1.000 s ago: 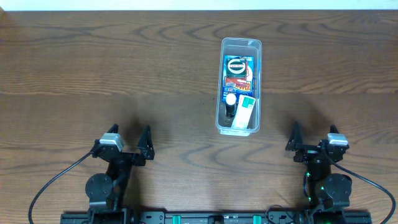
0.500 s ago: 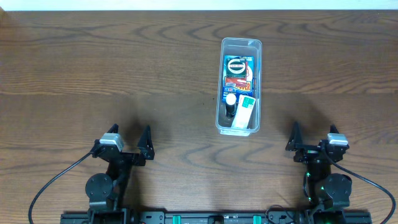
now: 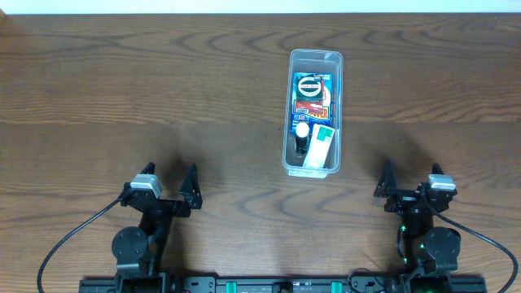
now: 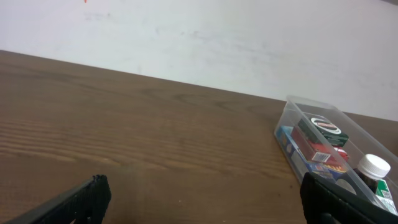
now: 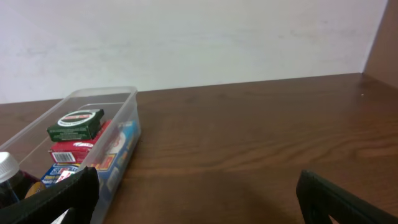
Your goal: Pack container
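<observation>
The clear plastic container [image 3: 313,59] stands on the wooden table, right of centre. It holds a small dark green box on colourful packets, a small dark bottle with a white cap [image 3: 302,130] and a white and green box [image 3: 319,146]. It also shows in the left wrist view [image 4: 292,113] and the right wrist view [image 5: 121,99]. My left gripper [image 3: 167,189] is open and empty near the front edge, far left of the container. My right gripper [image 3: 409,187] is open and empty near the front edge, right of the container.
Cables curve from both grippers out to the sides and toward the front edge of the table [image 3: 122,98]. A white wall [image 4: 186,37] stands behind the table's far edge.
</observation>
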